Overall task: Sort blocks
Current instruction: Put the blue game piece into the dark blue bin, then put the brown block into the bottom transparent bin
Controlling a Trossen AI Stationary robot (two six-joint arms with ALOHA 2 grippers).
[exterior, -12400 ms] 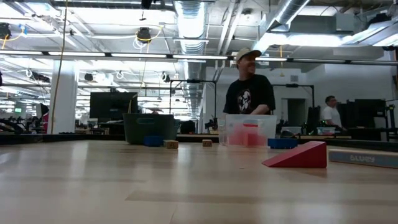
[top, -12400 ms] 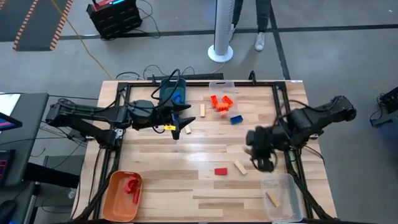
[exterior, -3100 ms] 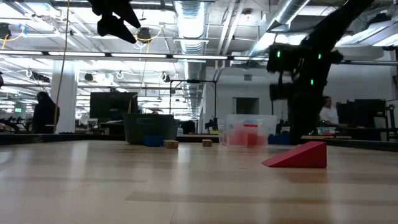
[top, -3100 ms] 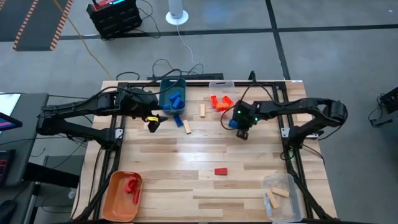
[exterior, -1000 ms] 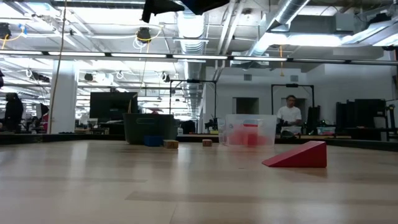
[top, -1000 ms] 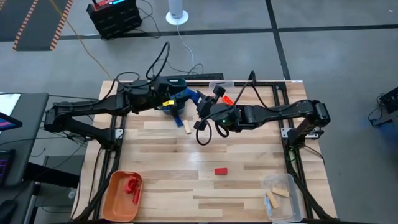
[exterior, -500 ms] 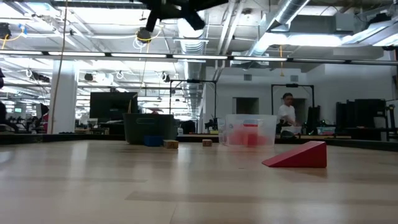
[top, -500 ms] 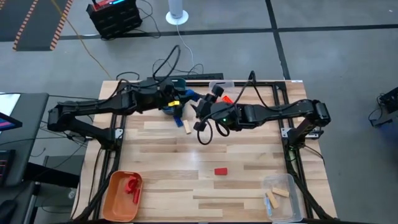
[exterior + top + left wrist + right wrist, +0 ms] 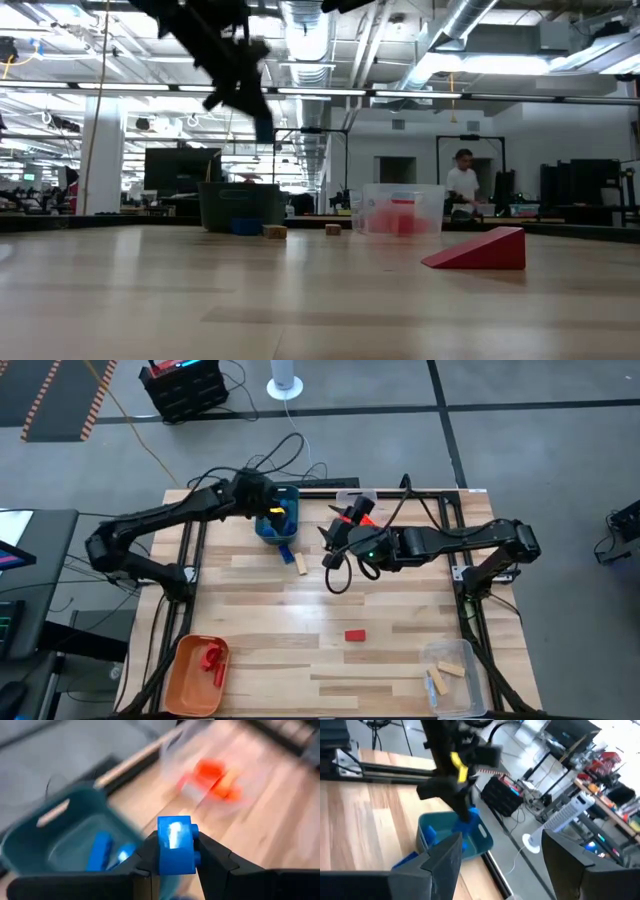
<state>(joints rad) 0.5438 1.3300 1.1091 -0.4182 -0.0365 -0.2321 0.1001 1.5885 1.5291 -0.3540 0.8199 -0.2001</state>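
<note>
Although the left wrist view smears the background, I can make out the left gripper point(image 9: 176, 851) clamped on a blue block point(image 9: 176, 845), held above the teal bin point(image 9: 277, 520), which stands at the table's point(image 9: 260, 622) far edge. More blue blocks point(image 9: 100, 851) lie inside that bin, though I can't count them. From above, the arm hides the gripped block. Right of the teal bin, a wooden block point(image 9: 300, 563) lies on the open boards. Further right, the right gripper point(image 9: 333, 536) hangs with its fingers point(image 9: 442, 862) spread wide and nothing between them. It is near the clear bin point(image 9: 357, 496) with orange blocks point(image 9: 363, 515), which the arm partly covers. A red wedge point(image 9: 355, 635) sits alone, well apart from the teal bin, with bare wood around it. The orange bin point(image 9: 195, 674) and a second clear bin point(image 9: 452, 675) sit at the near corners, both just inside the frame's bottom.
</note>
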